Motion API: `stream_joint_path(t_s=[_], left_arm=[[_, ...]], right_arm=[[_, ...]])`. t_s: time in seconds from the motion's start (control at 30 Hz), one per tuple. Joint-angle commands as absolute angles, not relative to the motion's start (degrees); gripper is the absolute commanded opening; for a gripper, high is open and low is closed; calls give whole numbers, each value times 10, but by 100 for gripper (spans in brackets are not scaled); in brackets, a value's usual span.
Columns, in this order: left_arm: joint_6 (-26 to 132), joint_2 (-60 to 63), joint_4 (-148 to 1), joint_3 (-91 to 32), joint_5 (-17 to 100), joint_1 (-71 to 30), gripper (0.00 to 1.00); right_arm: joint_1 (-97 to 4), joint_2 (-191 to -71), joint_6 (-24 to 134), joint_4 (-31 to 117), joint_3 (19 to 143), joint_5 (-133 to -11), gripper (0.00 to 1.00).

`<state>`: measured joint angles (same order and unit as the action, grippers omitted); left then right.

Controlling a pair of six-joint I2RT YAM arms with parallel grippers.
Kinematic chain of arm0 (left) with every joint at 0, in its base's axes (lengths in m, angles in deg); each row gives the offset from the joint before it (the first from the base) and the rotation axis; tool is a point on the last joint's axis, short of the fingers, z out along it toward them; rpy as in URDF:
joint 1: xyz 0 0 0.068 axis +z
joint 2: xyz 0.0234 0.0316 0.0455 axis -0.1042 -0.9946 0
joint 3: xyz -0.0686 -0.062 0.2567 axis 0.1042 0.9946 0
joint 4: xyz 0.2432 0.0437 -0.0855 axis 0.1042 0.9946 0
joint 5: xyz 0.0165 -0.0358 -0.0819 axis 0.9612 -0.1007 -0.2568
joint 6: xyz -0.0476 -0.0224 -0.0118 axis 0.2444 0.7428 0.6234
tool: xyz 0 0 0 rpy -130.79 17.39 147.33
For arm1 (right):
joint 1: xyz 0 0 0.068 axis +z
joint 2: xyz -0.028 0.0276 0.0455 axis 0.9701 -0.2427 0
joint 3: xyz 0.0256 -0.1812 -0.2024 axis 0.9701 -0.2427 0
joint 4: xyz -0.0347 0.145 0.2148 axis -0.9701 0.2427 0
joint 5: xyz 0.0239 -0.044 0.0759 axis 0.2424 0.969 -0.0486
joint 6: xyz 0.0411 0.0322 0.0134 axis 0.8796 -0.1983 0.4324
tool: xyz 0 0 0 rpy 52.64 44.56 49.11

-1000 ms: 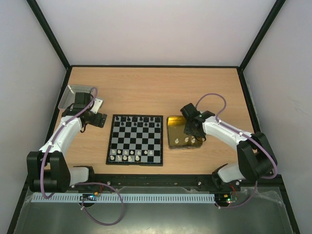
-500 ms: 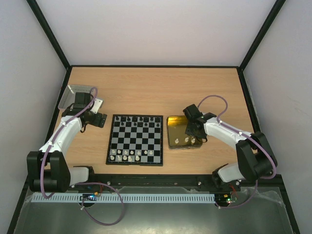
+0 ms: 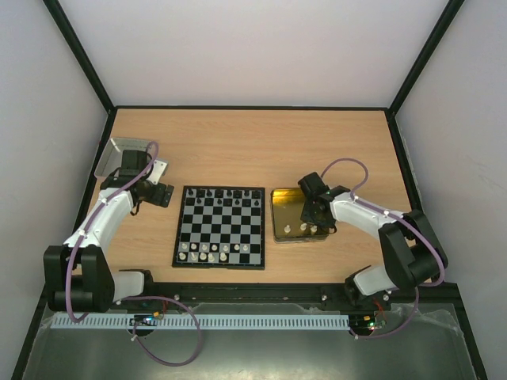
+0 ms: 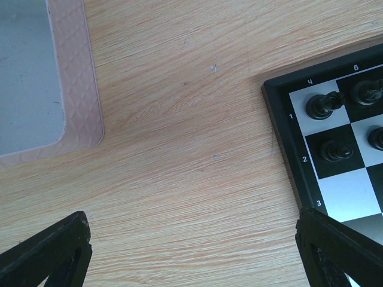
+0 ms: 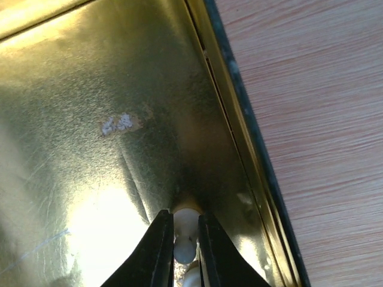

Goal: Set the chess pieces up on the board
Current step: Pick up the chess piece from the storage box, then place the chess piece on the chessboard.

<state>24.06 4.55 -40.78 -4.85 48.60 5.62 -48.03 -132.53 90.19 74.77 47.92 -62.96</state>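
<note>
The board lies mid-table, with black chess pieces along its far rows and white pieces along its near rows. Three white pieces stand in the gold tray to the right of the board. My right gripper is down in the tray; in the right wrist view it is closing on a white piece near the tray's wall. My left gripper is open and empty over bare wood left of the board's far corner, where black pieces show.
A silver-grey tin lid lies at the far left of the table and also shows in the left wrist view. Black frame rails border the table.
My right gripper has shifted slightly to the right and toward the near side within the gold tray. The left arm has not moved.
</note>
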Motion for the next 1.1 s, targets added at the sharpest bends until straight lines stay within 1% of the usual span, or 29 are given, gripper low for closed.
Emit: stream_joint_path(t_s=[0.0,0.33,0.43,0.5,0.77,0.9,1.07], left_arm=[[241,40,-403,-59,490,55,93],[242,37,-407,-57,487,55,93],[242,34,-410,-56,488,55,94],[242,33,-411,-57,489,55,94],[241,29,-410,-59,492,55,93],[239,29,-409,-59,496,55,94],[238,29,-409,-61,495,55,94]], right_arm=[[-484,-1333,899,737,471,-630,8],[-483,-1282,882,795,526,-598,4],[-462,-1275,877,825,560,-584,4],[-439,-1277,878,843,584,-578,4],[-278,-1327,931,873,657,-588,5],[-216,-1352,957,862,658,-607,5],[-163,-1390,974,833,642,-642,6]])
